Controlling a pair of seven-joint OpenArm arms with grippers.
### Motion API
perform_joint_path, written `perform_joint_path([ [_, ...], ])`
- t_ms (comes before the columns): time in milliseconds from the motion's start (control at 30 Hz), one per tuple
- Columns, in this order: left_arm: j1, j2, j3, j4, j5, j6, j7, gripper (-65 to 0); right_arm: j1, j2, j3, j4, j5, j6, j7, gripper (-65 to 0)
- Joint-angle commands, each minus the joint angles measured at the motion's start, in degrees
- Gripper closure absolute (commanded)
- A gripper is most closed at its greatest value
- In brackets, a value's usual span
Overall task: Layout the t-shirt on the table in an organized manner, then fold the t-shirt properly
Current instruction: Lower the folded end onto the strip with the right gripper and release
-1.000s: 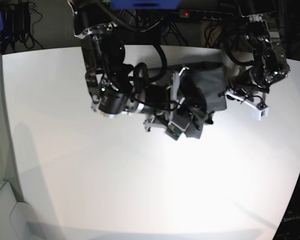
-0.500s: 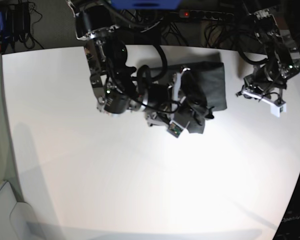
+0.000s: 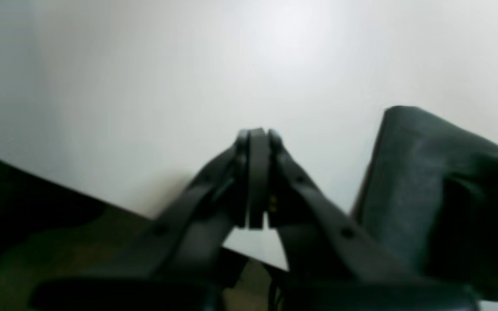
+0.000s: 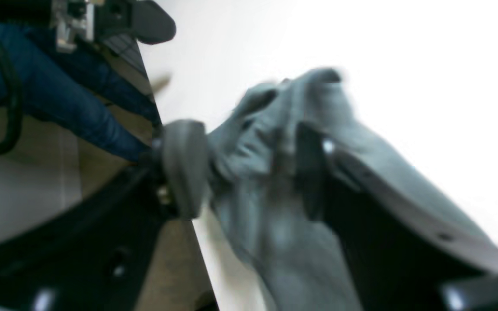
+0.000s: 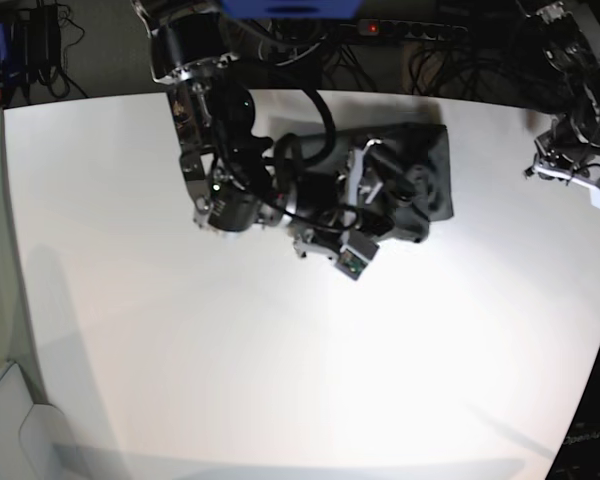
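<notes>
The dark grey t-shirt (image 5: 432, 170) lies in a folded block at the back of the white table (image 5: 280, 350). My right gripper (image 5: 403, 197) hangs over the shirt's near edge. In the right wrist view that gripper (image 4: 249, 164) is open, its jaws wide apart with a bunched ridge of the t-shirt (image 4: 275, 207) loose between them. My left gripper (image 5: 583, 183) is off to the right near the table's edge, well apart from the shirt. In the left wrist view it (image 3: 255, 138) is shut and empty above the bare table (image 3: 188, 65), with the t-shirt (image 3: 426, 194) to its right.
Cables and a power strip (image 5: 410, 30) run behind the table's back edge. The right arm's body and cables (image 5: 240, 190) lie over the table left of the shirt. A person's blue-jeaned leg (image 4: 59, 99) shows past the table edge in the right wrist view.
My right gripper has opened and let go of the cloth, which now lies on the folded block. My left arm has drawn away to the right, off the shirt.
</notes>
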Motion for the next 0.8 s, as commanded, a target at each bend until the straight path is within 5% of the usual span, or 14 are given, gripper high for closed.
perform_joint_path([
  [0, 0.24, -0.82, -0.26, 1.1, -0.17, 0.08, -0.17, -0.2, 0.92, -0.57, -0.09, 1.17, 2.75, -0.01, 1.27, -38.2],
  [200, 1.03, -0.91, -0.35, 1.1, -0.17, 0.08, -0.08, -0.2, 1.1, -0.57, 0.17, 1.17, 8.82, -0.01, 1.27, -38.3],
  [433, 2.44, -3.28, -0.44, 1.18, -0.35, 0.0, -0.34, -0.2, 0.83, 1.61, 1.84, -0.5, 8.9, -0.01, 1.8, -36.1],
  [667, 2.61, -5.74, -7.03, -1.01, -0.61, -0.09, -0.43, -0.2, 0.04, 5.57, 6.5, -2.43, 8.9, -0.01, 1.45, -9.8],
  [767, 2.61, -7.94, -7.56, -3.91, -0.61, -1.41, -0.52, -0.2, -2.51, 6.36, 8.61, -2.26, 8.9, -0.01, 1.8, -3.4],
])
